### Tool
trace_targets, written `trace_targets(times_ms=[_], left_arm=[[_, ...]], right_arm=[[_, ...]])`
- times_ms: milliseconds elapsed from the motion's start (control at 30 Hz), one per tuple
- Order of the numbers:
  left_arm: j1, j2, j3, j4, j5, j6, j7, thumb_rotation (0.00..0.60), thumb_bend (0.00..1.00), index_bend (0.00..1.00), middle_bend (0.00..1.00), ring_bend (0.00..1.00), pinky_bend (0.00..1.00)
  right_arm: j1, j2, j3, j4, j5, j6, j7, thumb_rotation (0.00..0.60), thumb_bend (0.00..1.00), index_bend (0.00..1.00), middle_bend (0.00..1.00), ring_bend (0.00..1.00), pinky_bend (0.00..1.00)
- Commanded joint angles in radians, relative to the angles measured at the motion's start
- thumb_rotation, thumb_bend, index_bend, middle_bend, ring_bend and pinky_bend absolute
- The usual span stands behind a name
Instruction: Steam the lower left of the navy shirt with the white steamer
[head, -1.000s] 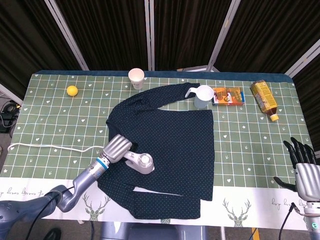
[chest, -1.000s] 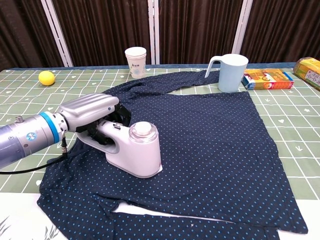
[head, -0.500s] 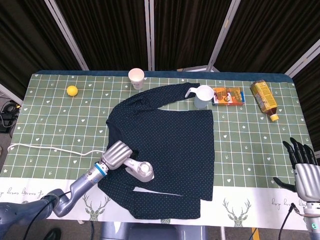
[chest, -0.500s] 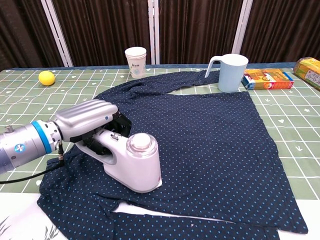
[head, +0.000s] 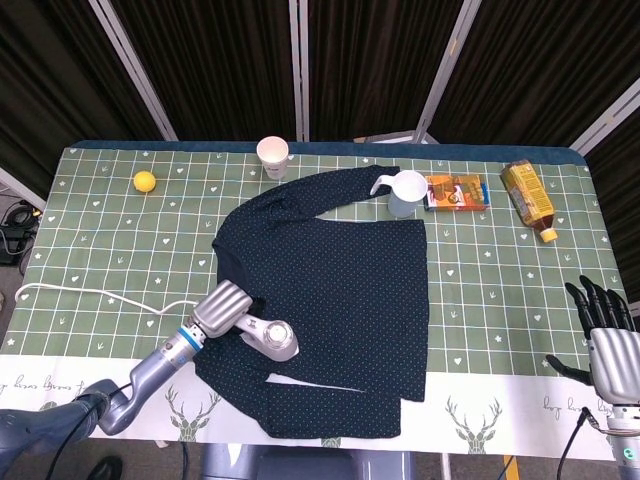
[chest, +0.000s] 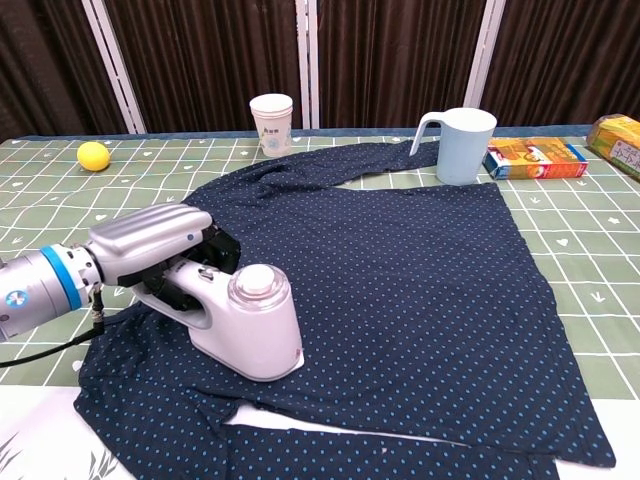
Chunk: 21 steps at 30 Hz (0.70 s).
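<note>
head view: the navy shirt (head: 335, 290) lies spread flat on the desk (head: 80, 250), which carries a green checked cloth. the white steamer (head: 266, 338) sits base-down on the shirt's lower left area, near the left edge of the fabric. the left hand (head: 222, 306) grips the steamer's handle, fingers wrapped over it. a white cord (head: 90, 296) runs across the cloth from the desk's left edge toward that hand. the right hand (head: 603, 330) hangs off the desk's lower right corner, holding nothing, fingers extended and apart. along the far edge stand a paper cup (head: 273, 156), a pale blue mug (head: 405, 193) resting beside the shirt's sleeve, a snack box (head: 456, 191) and a lying bottle (head: 529, 199); a yellow ball (head: 145, 181) lies at far left. chest view: the left hand (chest: 150, 245) is closed around the handle of the white steamer (chest: 247, 325), whose flat base rests on the navy shirt (chest: 420, 290). the paper cup (chest: 271, 124), mug (chest: 464, 145), snack box (chest: 535, 157) and yellow ball (chest: 93, 155) stand beyond. the right hand does not appear here.
</note>
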Motion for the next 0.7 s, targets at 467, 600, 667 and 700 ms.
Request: trace_targets(times_ms=[467,600,667,700], left_arm=[[0.027,0.023,0.005,0.082,-0.003,0.033,-0.064,0.6,0.55,0.92,0.91,0.85,1.0],[0.026,0.021,0.009,0.084,0.005,0.038,-0.073,0.6,0.55,0.92,0.91,0.85,1.0],[0.025,0.016,0.014,0.08,0.013,0.04,-0.072,0.6,0.55,0.92,0.91,0.85,1.0],[0.025,0.014,0.016,0.077,0.016,0.041,-0.072,0.6,0.55,0.92,0.91,0.85,1.0]], right_arm=[[-0.002,0.001,-0.001,-0.004,-0.005,0.005,-0.003,0.6,0.0,0.0,0.0,0.0,0.0],[-0.001,0.001,-0.001,-0.005,-0.006,0.005,-0.004,0.6,0.0,0.0,0.0,0.0,0.0],[-0.001,0.001,-0.002,-0.005,-0.006,0.004,-0.004,0.6,0.0,0.0,0.0,0.0,0.0],[-0.001,0.001,-0.002,-0.005,-0.006,0.005,-0.004,0.6,0.0,0.0,0.0,0.0,0.0]])
